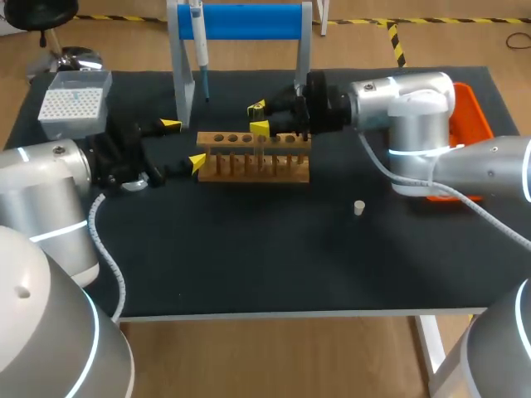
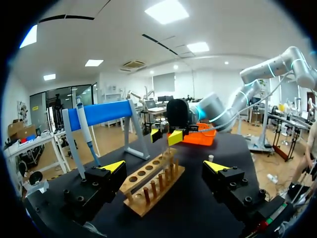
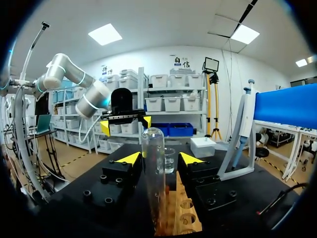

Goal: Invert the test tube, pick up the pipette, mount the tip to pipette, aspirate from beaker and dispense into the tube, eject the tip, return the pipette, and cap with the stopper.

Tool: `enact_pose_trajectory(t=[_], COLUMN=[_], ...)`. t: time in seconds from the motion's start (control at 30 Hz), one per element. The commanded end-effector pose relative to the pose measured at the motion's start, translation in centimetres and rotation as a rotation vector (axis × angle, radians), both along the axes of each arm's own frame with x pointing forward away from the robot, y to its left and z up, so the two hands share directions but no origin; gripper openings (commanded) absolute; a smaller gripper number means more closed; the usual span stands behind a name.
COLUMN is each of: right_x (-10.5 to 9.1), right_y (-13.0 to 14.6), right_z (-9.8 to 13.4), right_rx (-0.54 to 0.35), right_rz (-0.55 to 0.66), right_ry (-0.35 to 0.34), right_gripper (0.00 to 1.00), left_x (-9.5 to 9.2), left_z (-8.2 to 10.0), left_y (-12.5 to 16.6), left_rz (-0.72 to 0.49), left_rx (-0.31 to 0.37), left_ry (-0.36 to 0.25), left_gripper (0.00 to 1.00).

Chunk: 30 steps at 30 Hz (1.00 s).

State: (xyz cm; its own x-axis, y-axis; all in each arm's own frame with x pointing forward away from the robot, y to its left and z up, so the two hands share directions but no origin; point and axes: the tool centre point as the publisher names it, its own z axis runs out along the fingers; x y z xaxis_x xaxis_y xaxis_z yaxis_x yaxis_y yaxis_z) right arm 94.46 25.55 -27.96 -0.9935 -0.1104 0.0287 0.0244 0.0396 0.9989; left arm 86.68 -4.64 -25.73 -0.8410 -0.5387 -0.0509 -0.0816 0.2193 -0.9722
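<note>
A: Where's the tube?
B: Tube [image 3: 152, 168] stands in the rack [image 1: 249, 172], round end up, between the right end effector [image 1: 258, 118] fingers. They're wide, not clamping it.
A: Left?
B: Left end effector [image 1: 183, 143] wide at the rack's left end. Pipette [image 1: 197, 37] on far stand [image 1: 249, 21], stopper [image 1: 358, 207] on worktop [image 1: 249, 265], near right.

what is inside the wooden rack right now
One clear test tube stands in the rack, rounded end up, within the open right tool. Other holes in view look empty. The tube's lower end is hidden inside the rack.
</note>
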Motion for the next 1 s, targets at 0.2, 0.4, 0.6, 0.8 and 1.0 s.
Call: enact_pose_trajectory(t=[0.2, 0.4, 0.6, 0.8, 1.0], right_x=[-0.08, -0.27, -0.34, -0.43, -0.53], right_y=[0.40, 0.32, 0.23, 0.20, 0.25], right_z=[-0.08, 0.02, 0.07, 0.16, 0.36], right_rx=[0.002, 0.005, 0.006, 0.010, 0.009], right_rz=[0.004, 0.001, -0.005, -0.005, -0.004], right_ry=[0.002, 0.005, 0.008, 0.015, 0.019], right_gripper=[0.44, 0.05, 0.00, 0.00, 0.00], left_x=[-0.01, -0.01, -0.01, -0.01, -0.01], left_z=[-0.04, -0.04, -0.04, -0.04, -0.04], left_y=[-0.17, -0.17, -0.17, -0.17, -0.17], left_rz=[0.004, 0.004, 0.004, 0.004, 0.004], left_rx=[0.002, 0.002, 0.002, 0.002, 0.002], left_ry=[-0.001, -0.001, -0.001, -0.001, -0.001], left_gripper=[1.00, 1.00, 1.00, 1.00, 1.00])
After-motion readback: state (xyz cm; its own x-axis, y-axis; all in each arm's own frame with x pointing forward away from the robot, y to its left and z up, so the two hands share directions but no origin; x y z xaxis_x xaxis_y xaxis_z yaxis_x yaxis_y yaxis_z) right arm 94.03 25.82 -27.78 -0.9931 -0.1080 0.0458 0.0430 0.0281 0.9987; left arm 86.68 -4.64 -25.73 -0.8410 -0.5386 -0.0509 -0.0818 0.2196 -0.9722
